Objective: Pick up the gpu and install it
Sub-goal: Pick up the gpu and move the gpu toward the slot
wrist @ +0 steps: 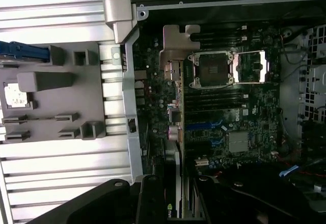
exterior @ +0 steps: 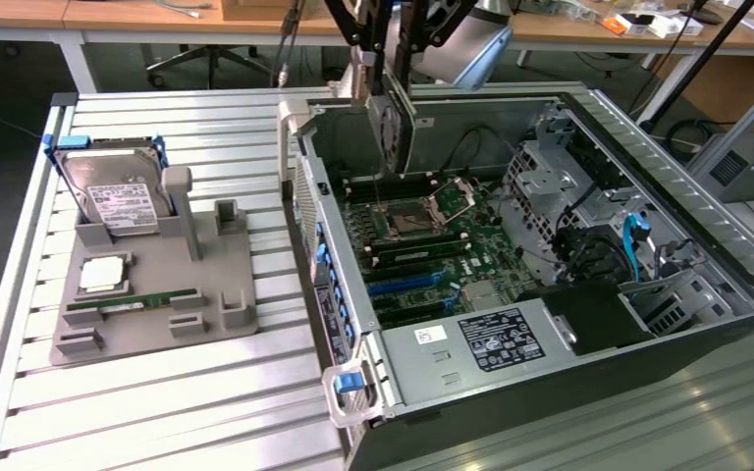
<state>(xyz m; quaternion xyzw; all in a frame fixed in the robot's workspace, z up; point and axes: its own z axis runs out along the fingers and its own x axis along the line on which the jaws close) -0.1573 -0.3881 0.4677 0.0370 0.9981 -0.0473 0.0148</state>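
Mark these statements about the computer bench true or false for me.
1. The gripper holds the graphics card upright over the open computer case. True.
2. The hard drive sits inside the computer case. False: it stands in the grey holder on the table, to the exterior view's left of the case.
3. A memory stick lies on the grey holder. True.
4. The graphics card is seated in a slot on the motherboard. False: it hangs above the board in the gripper.
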